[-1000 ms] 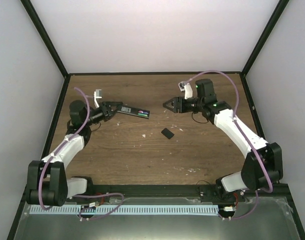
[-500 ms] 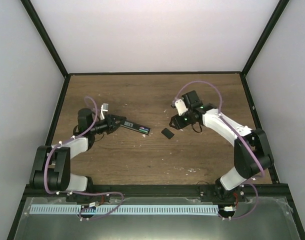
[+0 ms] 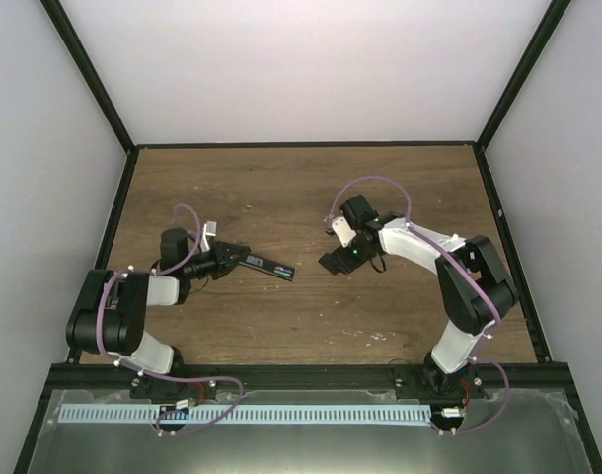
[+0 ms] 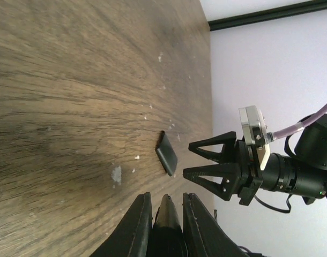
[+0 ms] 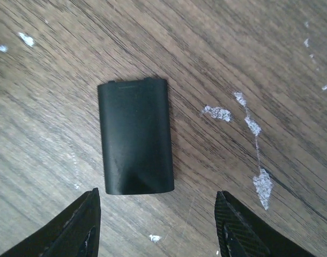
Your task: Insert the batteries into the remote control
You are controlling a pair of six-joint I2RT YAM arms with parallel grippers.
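My left gripper (image 3: 234, 260) is shut on one end of the black remote control (image 3: 266, 266), which it holds level, pointing right. A green and a purple streak, the batteries (image 3: 280, 270), show near the remote's far end. In the left wrist view the remote's edge (image 4: 166, 227) sits between the fingers (image 4: 138, 225). My right gripper (image 3: 334, 263) is open and points down just over the small black cover piece (image 5: 135, 143). The cover lies flat on the wood just ahead of the two spread fingertips (image 5: 80, 225) and also shows in the left wrist view (image 4: 166, 153).
The wooden table (image 3: 301, 188) carries small white flecks (image 5: 252, 126). Black frame posts and white walls close off the back and sides. The right gripper (image 4: 201, 163) hangs close to the remote's free end.
My left gripper has drawn the remote nearer and lower. My right gripper has swung forward and down from the back to just over the cover piece.
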